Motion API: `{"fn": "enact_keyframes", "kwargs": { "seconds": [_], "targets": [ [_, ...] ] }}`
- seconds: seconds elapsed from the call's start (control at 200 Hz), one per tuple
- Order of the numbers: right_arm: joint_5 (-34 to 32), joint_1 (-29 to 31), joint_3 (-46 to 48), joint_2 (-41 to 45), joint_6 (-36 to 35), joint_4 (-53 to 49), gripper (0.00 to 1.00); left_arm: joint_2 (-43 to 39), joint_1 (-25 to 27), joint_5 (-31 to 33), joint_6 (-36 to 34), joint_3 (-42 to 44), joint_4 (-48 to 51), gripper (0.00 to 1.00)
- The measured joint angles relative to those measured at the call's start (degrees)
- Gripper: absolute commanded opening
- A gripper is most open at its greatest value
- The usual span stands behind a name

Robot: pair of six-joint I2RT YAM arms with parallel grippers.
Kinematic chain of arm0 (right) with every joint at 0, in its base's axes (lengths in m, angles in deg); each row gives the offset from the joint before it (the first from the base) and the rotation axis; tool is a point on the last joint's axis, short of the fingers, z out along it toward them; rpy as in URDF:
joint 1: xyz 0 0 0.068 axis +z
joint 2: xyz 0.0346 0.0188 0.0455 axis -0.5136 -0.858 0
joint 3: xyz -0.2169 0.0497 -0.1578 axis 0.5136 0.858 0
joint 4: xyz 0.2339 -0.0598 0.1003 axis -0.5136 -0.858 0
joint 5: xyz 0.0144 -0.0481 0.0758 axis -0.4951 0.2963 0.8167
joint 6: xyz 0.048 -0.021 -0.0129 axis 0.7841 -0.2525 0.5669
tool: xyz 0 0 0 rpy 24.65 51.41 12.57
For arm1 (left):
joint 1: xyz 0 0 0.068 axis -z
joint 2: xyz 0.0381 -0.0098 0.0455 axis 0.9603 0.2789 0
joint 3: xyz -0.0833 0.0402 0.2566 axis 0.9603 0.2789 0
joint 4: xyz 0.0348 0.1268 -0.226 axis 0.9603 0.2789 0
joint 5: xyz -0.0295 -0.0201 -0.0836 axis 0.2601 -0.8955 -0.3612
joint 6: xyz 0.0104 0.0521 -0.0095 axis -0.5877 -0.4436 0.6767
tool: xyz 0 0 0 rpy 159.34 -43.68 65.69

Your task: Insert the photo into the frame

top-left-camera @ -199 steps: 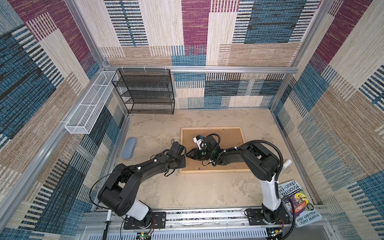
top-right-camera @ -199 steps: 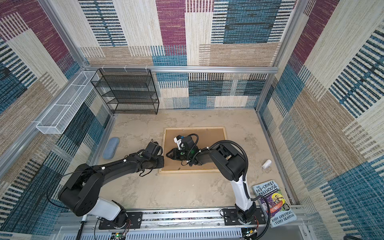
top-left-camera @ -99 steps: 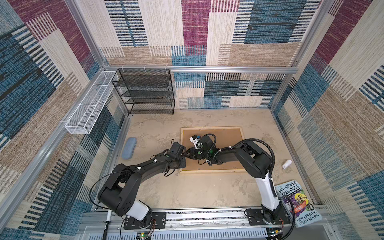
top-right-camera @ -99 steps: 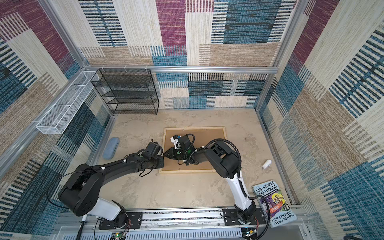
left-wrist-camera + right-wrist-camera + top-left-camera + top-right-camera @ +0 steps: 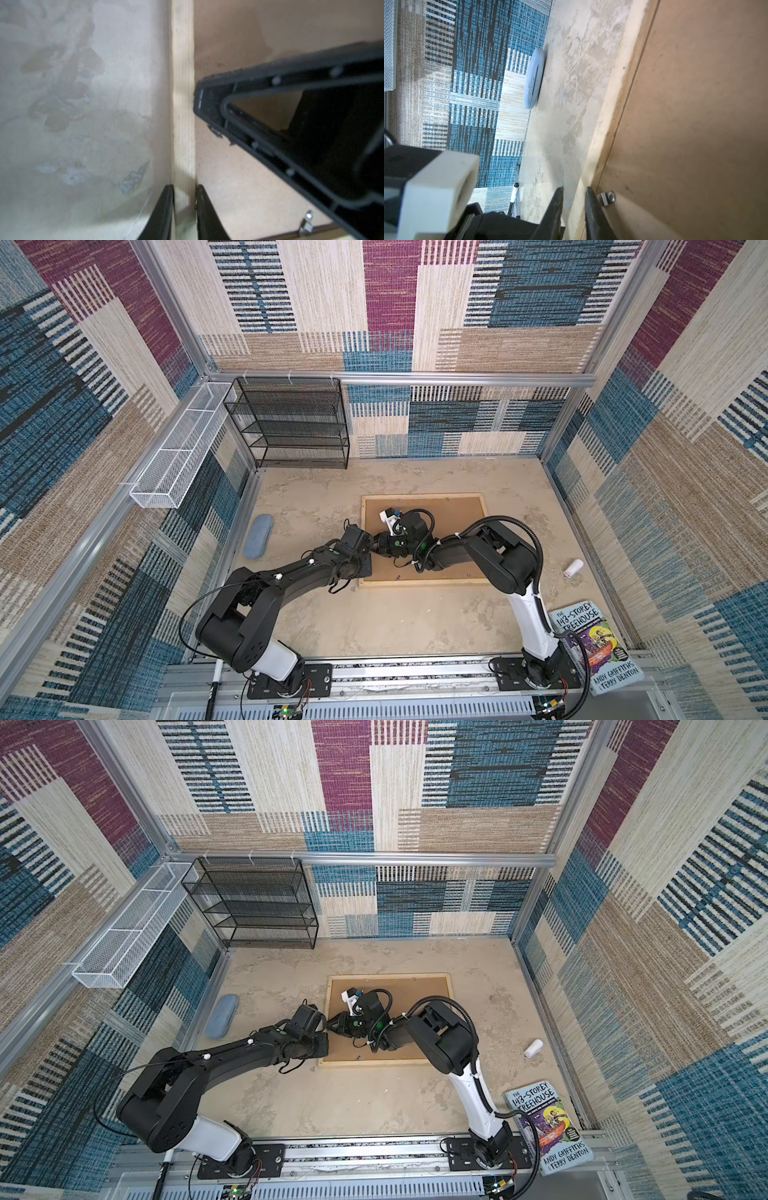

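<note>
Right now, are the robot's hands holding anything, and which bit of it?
Yes, the frame. The left gripper pinches its pale wooden side strip. The right gripper straddles the same strip, but whether it grips firmly cannot be told.

From above, both wrists crowd over the left-hand rail of the frame (image 5: 424, 583) and bury their fingers; close up, the left gripper (image 5: 184, 188) and right gripper (image 5: 574, 190) straddle that rail, perhaps pinching it; the right arm's cable crosses one edge of the book (image 5: 602, 655).
</note>
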Motion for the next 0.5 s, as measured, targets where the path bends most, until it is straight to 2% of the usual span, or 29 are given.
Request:
{"fn": "enact_keyframes", "kwargs": {
  "seconds": [0.09,0.215,0.376,0.501],
  "targets": [
    [-0.4,0.0,0.6,1.2,-0.6,-1.8,0.2,-1.0,0.1,0.0,0.0,-0.1,1.8,0.36],
    [-2.2,0.0,0.7,3.2,-2.9,-5.1,0.2,-2.7,-0.6,0.5,0.0,-0.7,3.2,0.36],
    [-6.8,0.1,-0.9,5.8,-9.4,-11.8,0.2,-3.4,-1.8,1.4,-0.1,-1.7,3.8,0.29],
    [-11.7,0.4,-3.3,6.5,-15.9,-17.4,0.2,-2.8,-2.8,1.5,-0.7,-2.6,3.6,0.28]
  ]
}}
